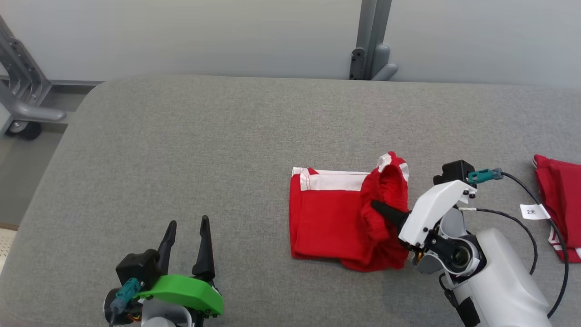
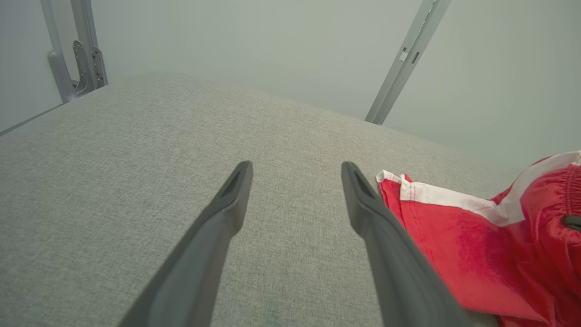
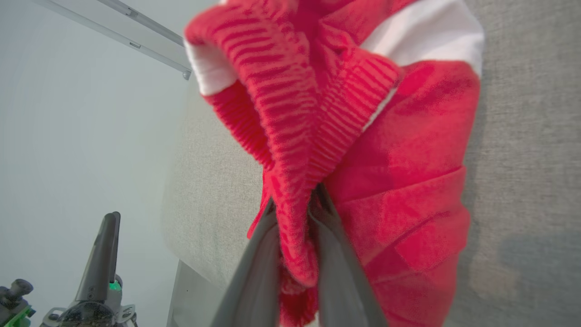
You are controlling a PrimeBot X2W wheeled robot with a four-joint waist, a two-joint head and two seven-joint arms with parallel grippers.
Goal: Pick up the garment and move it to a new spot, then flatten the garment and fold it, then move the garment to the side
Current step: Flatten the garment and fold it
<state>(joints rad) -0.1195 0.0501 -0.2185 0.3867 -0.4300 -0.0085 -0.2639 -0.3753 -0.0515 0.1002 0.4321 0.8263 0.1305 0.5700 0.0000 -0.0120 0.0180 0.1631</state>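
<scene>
A red garment [image 1: 331, 218] with white trim lies partly folded on the grey padded table [image 1: 204, 150], right of centre. My right gripper [image 1: 379, 210] is shut on its ribbed red waistband, which bunches up around the fingers [image 3: 258, 254]; the garment [image 3: 386, 172] hangs over the fingertips in the right wrist view. My left gripper [image 1: 187, 227] stands open over bare table at the lower left, well left of the garment. Its two dark fingers [image 2: 227, 213] have nothing between them, and the garment [image 2: 481, 236] lies to their right.
A second red and white garment [image 1: 560, 200] lies at the table's right edge. Grey metal frame posts [image 1: 370, 41] stand behind the table against the pale wall. A wheeled frame [image 1: 20, 100] stands at the far left.
</scene>
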